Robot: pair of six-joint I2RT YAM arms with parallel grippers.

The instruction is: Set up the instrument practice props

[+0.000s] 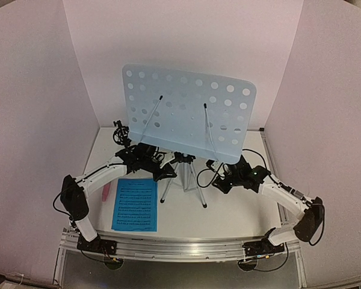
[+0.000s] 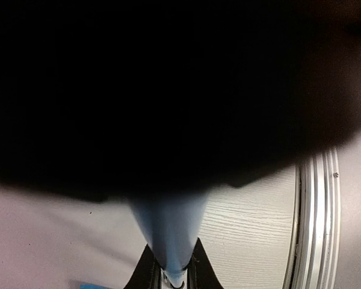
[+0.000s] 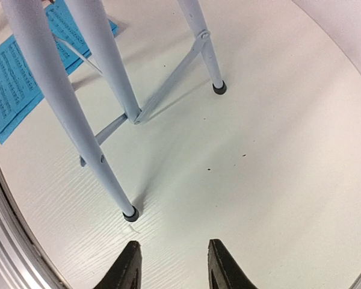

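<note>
The pale-blue perforated music stand (image 1: 186, 114) stands mid-table on its silver tripod (image 1: 183, 177). My left gripper (image 1: 164, 173) is under the desk's lower left edge. In the left wrist view it (image 2: 171, 265) is shut on a thin pale-blue part (image 2: 168, 229), seemingly a leg of the stand's tripod; a dark mass hides the rest. My right gripper (image 1: 219, 182) is open and empty just above the table (image 3: 171, 259), beside a tripod foot (image 3: 130, 215). The blue sheet-music pages (image 1: 135, 205) lie flat at the front left and also show in the right wrist view (image 3: 18, 78). The pink microphone (image 1: 106, 191) lies left of them.
The small black tripod mic holder (image 1: 121, 133) stands at the back left, behind my left arm. White walls close in the back and both sides. An aluminium rail (image 1: 180, 248) runs along the near table edge. Cables (image 1: 207, 174) trail by my right gripper.
</note>
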